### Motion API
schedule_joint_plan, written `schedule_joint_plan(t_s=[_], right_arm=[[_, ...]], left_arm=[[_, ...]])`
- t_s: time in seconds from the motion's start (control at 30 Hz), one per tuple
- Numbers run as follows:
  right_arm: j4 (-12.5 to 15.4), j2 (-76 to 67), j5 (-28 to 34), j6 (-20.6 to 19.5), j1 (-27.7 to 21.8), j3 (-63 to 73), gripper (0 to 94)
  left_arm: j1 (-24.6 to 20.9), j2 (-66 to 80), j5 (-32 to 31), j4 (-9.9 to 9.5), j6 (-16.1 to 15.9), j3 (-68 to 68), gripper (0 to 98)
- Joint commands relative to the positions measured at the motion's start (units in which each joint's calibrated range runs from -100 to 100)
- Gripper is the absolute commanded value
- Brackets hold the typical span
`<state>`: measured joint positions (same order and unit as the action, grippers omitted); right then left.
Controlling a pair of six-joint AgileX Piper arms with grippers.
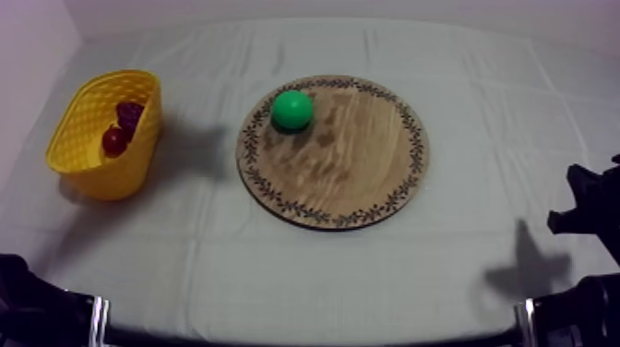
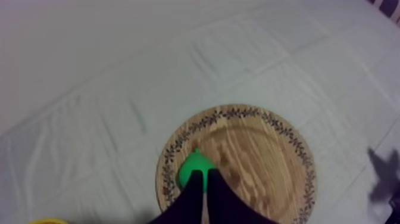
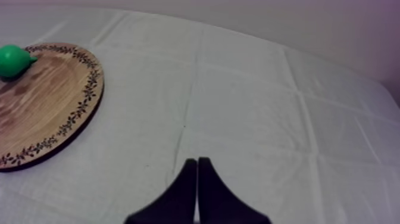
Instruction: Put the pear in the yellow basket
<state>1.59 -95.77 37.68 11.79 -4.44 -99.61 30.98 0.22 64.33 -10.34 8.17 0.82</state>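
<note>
- Top view: you have the pear [image 1: 292,109] lying on the wooden board [image 1: 332,152], near its far left rim. The yellow basket [image 1: 106,134] stands at the table's left and holds grapes [image 1: 129,113] and a small red fruit [image 1: 114,140].
- Left wrist view: your left gripper [image 2: 205,174] is clenched on nothing, its fingers together as a wedge pointing toward the pear.
- Right wrist view: your right gripper [image 3: 197,161] is likewise clenched and empty, over the cloth [image 3: 268,119] beside the board.
</note>
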Motion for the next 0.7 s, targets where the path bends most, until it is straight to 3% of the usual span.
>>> schedule_joint_plan(t_s=[0.0, 0.67], right_arm=[[0.0, 0.0, 0.0, 0.0, 0.0, -0.1, 0.5], [0.0, 0.0, 0.0, 0.0, 0.0, -0.1, 0.5]], left_arm=[[0.3, -4.3, 0.0, -0.34, 0.3, 0.0, 0.0], [1.2, -23.0, -5.7, -3.67, 4.1, -2.9, 0.0]])
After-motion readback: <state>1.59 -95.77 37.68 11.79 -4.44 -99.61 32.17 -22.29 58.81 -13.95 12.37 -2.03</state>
